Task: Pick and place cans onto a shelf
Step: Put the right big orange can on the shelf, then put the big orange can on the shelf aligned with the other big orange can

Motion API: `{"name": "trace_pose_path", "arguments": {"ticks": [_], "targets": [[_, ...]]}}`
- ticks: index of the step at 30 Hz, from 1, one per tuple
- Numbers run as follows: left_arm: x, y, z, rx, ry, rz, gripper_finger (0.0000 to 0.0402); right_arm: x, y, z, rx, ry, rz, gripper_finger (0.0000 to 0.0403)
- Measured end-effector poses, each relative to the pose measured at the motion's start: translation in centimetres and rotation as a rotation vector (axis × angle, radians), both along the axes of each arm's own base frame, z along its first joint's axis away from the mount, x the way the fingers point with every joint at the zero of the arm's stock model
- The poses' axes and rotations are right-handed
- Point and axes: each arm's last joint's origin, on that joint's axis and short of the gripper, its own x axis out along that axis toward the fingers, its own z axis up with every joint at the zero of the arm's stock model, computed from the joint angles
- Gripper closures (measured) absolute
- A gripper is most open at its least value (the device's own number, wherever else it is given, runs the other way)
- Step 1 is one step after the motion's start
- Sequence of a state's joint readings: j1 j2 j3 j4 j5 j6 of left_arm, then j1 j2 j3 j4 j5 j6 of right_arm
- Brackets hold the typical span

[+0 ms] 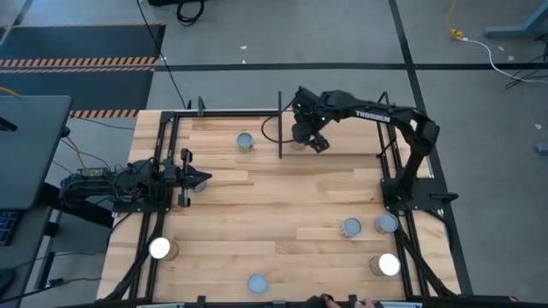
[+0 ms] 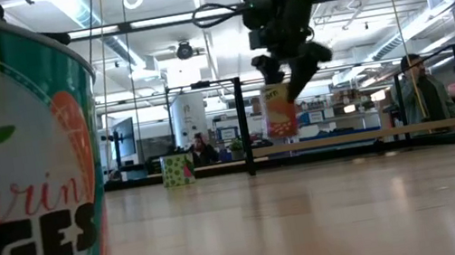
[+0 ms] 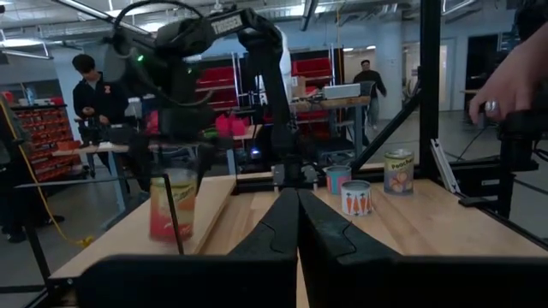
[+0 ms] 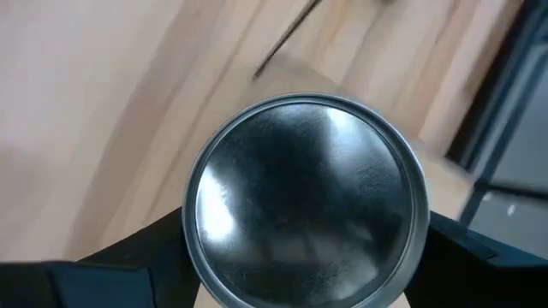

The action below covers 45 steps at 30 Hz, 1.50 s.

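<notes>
We see an orange-labelled can (image 2: 278, 110) held upright off the tabletop at twelve o'clock beside the shelf (image 1: 280, 128). Seven more cans stand upright: one (image 1: 246, 142) near it, one by the left gripper, the others (image 1: 350, 228) toward six o'clock.

— What lies around my worktop (image 1: 282, 201)?

— A grey concrete floor (image 1: 282, 34), with a black mat (image 1: 77, 38) edged in orange-and-black hazard tape (image 1: 77, 62), and a yellow cable (image 1: 467, 38) trailing at the far right.

— And beyond my worktop, level across?

— A big open workshop. Long strip lights (image 2: 90, 12) run along the ceiling, and a white tank (image 2: 189, 120) stands far back. One person (image 2: 424, 96) stands at the right, another sits near the middle.

— Anything else I face?

— Red storage shelving (image 3: 312, 73), a bench with a laptop (image 3: 341, 91) on it, and two people farther off.
</notes>
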<state>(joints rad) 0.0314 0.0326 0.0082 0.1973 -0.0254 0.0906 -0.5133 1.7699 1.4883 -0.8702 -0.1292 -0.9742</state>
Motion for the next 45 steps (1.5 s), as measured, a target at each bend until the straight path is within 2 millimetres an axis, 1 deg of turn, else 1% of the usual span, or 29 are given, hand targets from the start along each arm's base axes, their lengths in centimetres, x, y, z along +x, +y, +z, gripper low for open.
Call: {"name": "trace_pose_path", "arguments": {"ticks": [3, 5, 7, 14, 18, 22, 26, 30, 33, 36, 38, 42, 45], "targets": [[0.0, 0.0, 0.0, 0.0, 0.0, 0.0, 0.0397, 0.1, -0.6, -0.4, 0.04, -0.027, -0.015, 0.009], [0.0, 0.0, 0.0, 0.0, 0.0, 0.0, 0.0397, 0.2, -0.9, -0.9, 0.053, -0.011, -0.033, 0.0088], [0.0, 0.0, 0.0, 0.0, 0.0, 0.0, 0.0397, 0.1, -1.0, -1.0, 0.062, -0.006, -0.058, 0.0083], [0.0, 0.0, 0.0, 0.0, 0.0, 0.0, 0.0397, 0.5, -1.5, -0.7, 0.042, -0.065, -0.135, 0.0041], [0.0, 0.0, 0.0, 0.0, 0.0, 0.0, 0.0397, 0.6, -1.1, -0.8, 0.045, -0.043, -0.163, 0.0022], [0.0, 0.0, 0.0, 0.0, 0.0, 0.0, 0.0397, 0.8, -0.5, -0.6, 0.032, -0.039, -0.198, 0.0015], [0.0, 0.0, 0.0, 0.0, 0.0, 0.0, 0.0397, 0.5, 0.7, 1.1, -0.015, -0.065, -0.22, 0.0014], [0.0, 0.0, 0.0, 0.0, 0.0, 0.0, 0.0397, -0.2, 2.2, 3.6, -0.036, -0.138, -0.246, 0.0015], [0.0, 0.0, 0.0, 0.0, 0.0, 0.0, 0.0397, -1.2, 4.1, 6.0, -0.05, -0.203, -0.291, 0.0016], [0.0, 0.1, 0.2, -0.008, -0.021, 0.05, 0.0397, -2.3, 6.9, 8.3, 0.016, -0.278, -0.339, 0.002], [-0.1, 0.2, 0.4, -0.014, -0.044, 0.083, 0.0397, -3.0, 9.2, 9.6, 0.074, -0.323, -0.37, 0.0022], [-0.1, 0.3, 0.5, -0.017, -0.055, 0.095, 0.0397, -3.8, 13.5, 11.3, 0.164, -0.405, -0.445, 0.0027], [-0.2, 0.3, 0.7, -0.031, -0.075, 0.097, 0.0397, -4.3, 16.3, 12.3, 0.258, -0.474, -0.512, 0.0028]]}}
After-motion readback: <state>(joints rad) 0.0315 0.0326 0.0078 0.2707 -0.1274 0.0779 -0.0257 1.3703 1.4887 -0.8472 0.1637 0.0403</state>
